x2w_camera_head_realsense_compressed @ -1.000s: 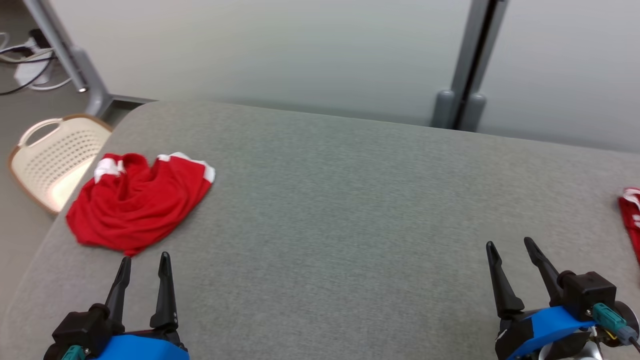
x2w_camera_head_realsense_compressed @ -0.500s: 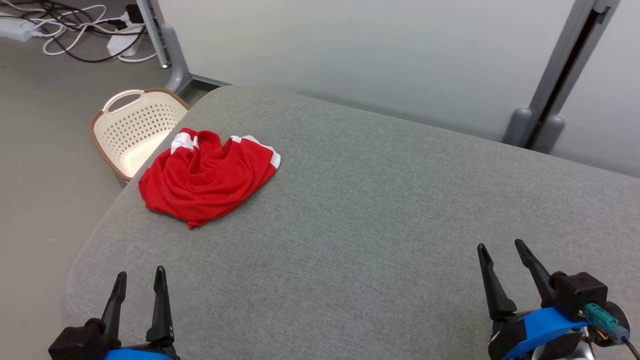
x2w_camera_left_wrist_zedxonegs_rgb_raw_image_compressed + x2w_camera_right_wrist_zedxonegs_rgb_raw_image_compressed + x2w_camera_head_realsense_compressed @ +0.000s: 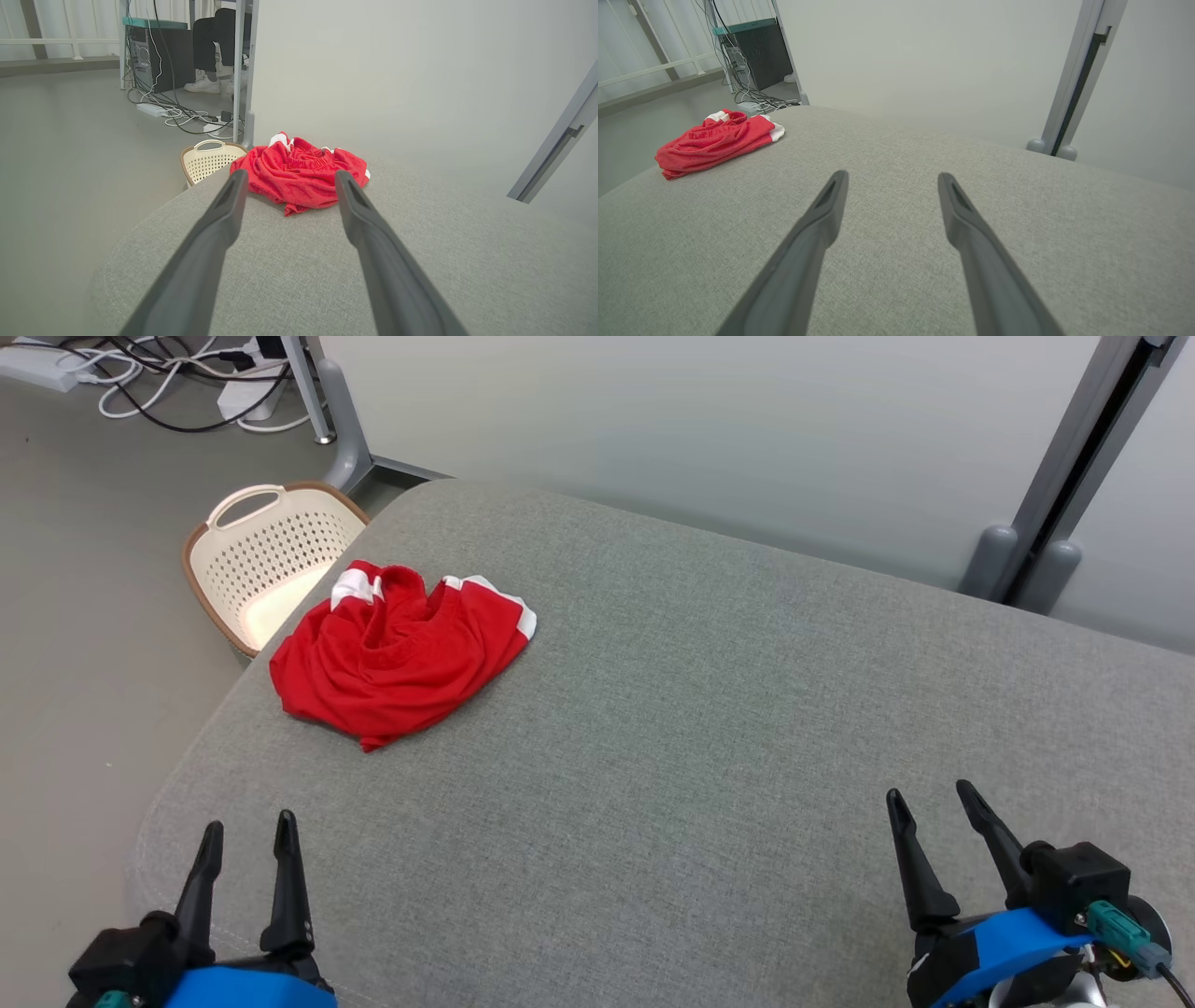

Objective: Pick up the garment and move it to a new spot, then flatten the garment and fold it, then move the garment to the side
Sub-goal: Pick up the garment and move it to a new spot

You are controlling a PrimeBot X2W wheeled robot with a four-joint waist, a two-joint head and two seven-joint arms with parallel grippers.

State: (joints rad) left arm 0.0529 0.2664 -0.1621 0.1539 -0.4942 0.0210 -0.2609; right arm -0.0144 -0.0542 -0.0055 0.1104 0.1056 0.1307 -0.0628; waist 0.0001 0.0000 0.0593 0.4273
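Two black pincers hover spread and empty, left pincer (image 3: 248, 821) and right pincer (image 3: 929, 791), over a grey fabric-covered counter (image 3: 700, 709). A crumpled red garment with white trim (image 3: 397, 653) lies near its far-left corner; best reach in low and pinch a raised fold.

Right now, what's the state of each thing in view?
red garment: crumpled, unfolded, not held, on the table, far-left corner.
left hand: open, empty, short of the garment.
right hand: open, empty, far from it.
basket: upright on the floor.
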